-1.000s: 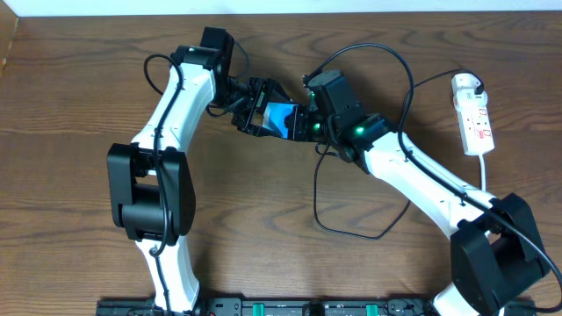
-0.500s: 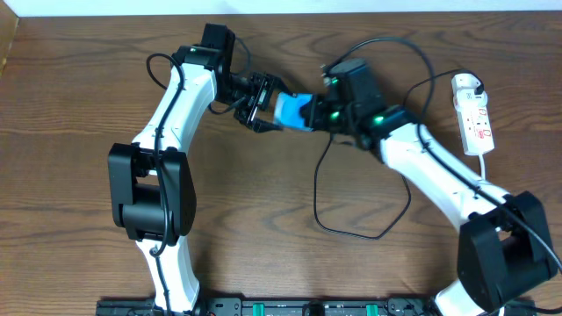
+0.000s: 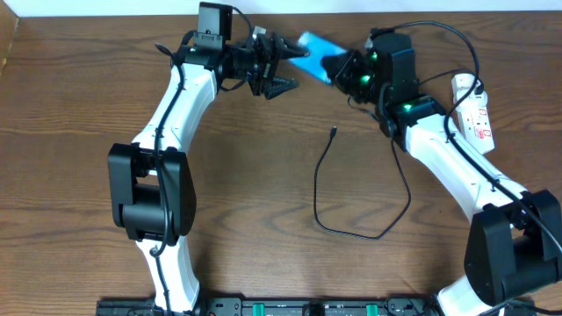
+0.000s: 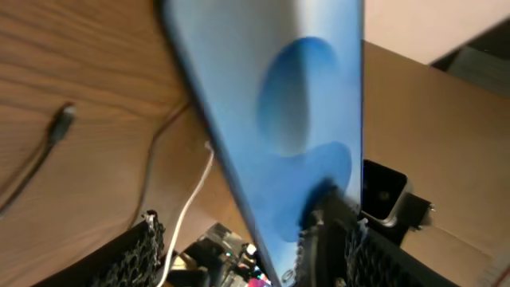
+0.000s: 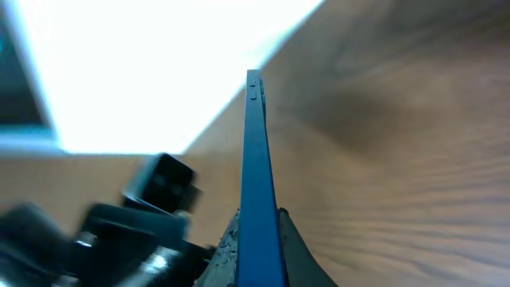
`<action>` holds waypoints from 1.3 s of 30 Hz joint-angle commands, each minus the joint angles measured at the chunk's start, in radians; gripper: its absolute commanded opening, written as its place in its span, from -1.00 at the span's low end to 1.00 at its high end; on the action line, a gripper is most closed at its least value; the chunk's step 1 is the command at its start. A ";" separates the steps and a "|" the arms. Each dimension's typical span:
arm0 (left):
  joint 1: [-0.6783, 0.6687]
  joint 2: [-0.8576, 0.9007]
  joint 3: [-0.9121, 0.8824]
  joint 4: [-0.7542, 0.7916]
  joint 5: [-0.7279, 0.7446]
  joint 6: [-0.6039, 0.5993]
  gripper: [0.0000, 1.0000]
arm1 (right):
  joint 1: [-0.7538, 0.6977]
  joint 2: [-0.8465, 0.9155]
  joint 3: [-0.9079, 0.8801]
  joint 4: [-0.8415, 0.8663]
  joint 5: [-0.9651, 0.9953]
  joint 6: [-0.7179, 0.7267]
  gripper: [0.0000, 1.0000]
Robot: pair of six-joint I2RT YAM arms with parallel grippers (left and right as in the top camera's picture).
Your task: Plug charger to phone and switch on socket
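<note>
The phone (image 3: 314,43), with a blue screen, is held tilted in the air near the table's far edge by my right gripper (image 3: 339,67), which is shut on its lower end. In the right wrist view the phone (image 5: 255,151) shows edge-on between the fingers (image 5: 255,231). My left gripper (image 3: 288,70) is open just left of the phone. In the left wrist view the phone (image 4: 295,112) fills the frame above the spread fingers (image 4: 249,235). The charger tip (image 3: 334,132) lies loose on the table, and it also shows in the left wrist view (image 4: 62,119). Its black cable (image 3: 351,233) loops toward the socket (image 3: 475,112) at the right.
The socket's white cord (image 3: 488,175) runs down the right side beside my right arm. The black cable loop covers the table's middle right. A pale wall borders the far edge of the wooden table (image 3: 70,175).
The right gripper has carried the phone up and to the right toward the far edge. The left gripper has moved away from the phone. The charger tip now lies free on the table.
</note>
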 commanded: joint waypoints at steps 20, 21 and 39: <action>0.001 -0.022 0.008 0.284 -0.143 -0.434 0.21 | 0.092 -0.043 0.027 0.173 0.002 0.601 -0.97; 0.001 -0.022 0.008 0.284 -0.143 -0.436 0.16 | 0.095 -0.043 0.027 0.173 0.005 0.602 -0.97; 0.001 -0.022 0.008 0.284 -0.192 -0.435 -0.78 | 0.096 -0.043 0.027 0.169 0.007 0.628 -0.97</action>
